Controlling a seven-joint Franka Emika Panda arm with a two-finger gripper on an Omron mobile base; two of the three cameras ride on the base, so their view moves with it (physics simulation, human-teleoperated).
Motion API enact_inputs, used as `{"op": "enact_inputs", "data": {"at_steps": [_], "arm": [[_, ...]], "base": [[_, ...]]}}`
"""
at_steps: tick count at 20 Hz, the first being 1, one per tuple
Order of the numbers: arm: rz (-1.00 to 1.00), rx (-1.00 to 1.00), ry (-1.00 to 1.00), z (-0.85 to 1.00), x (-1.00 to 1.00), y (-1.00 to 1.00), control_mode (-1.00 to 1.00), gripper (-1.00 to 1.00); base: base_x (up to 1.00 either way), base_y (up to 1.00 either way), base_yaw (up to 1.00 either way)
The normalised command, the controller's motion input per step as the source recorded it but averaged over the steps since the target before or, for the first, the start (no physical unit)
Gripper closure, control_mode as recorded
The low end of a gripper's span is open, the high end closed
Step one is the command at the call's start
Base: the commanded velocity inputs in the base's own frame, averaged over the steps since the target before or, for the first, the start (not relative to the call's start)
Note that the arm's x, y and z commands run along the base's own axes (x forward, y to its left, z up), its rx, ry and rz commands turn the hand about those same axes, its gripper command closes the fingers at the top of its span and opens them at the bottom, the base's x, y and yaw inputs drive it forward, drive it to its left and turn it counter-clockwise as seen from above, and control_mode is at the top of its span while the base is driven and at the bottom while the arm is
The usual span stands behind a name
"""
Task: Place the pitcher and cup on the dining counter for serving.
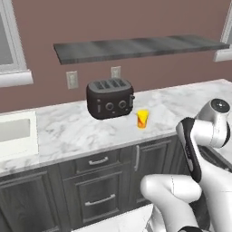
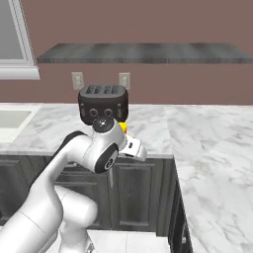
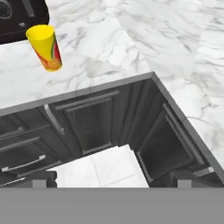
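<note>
The cup (image 1: 142, 118), a small yellow tumbler with an orange-red mark, stands upright on the marble counter just right of the toaster. In the hand view the cup (image 3: 46, 47) sits at the upper left, far from my gripper (image 3: 113, 178). The gripper's two dark fingertips (image 3: 43, 176) are wide apart with nothing between them, hanging over the cabinet corner and the floor. In the right base view the cup (image 2: 123, 127) peeks out behind my arm. The pitcher and the dining counter with stools are out of view.
A black toaster (image 1: 110, 98) stands on the L-shaped marble counter (image 1: 68, 131), which runs on to the right (image 2: 212, 148). A sink (image 2: 10, 119) lies at the far left. Dark cabinets (image 3: 92, 122) and drawers sit below, and a grey shelf (image 1: 136, 46) hangs above.
</note>
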Motion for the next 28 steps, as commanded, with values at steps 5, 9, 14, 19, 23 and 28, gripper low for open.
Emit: {"op": "enact_inputs", "data": {"at_steps": [5, 9, 14, 19, 23, 28], "arm": [[0.0, 0.0, 0.0, 0.0, 0.0, 0.0, 1.0, -1.0], [0.0, 0.0, 0.0, 0.0, 0.0, 0.0, 1.0, -1.0], [0.0, 0.0, 0.0, 0.0, 0.0, 0.0, 1.0, -1.0], [0.0, 0.0, 0.11, 0.3, 0.23, 0.2, -1.0, -1.0], [0.0, 0.0, 0.22, 0.27, 0.48, 0.24, -1.0, -1.0], [0.0, 0.0, 0.26, 0.05, 0.52, 0.17, -1.0, -1.0]], "base": [[0.47, -0.19, 0.13], [0.41, 0.03, 0.0], [0.39, 0.17, 0.0], [0.07, 0.06, 0.0], [0.0, 0.0, 0.0], [0.0, 0.0, 0.0]]}}
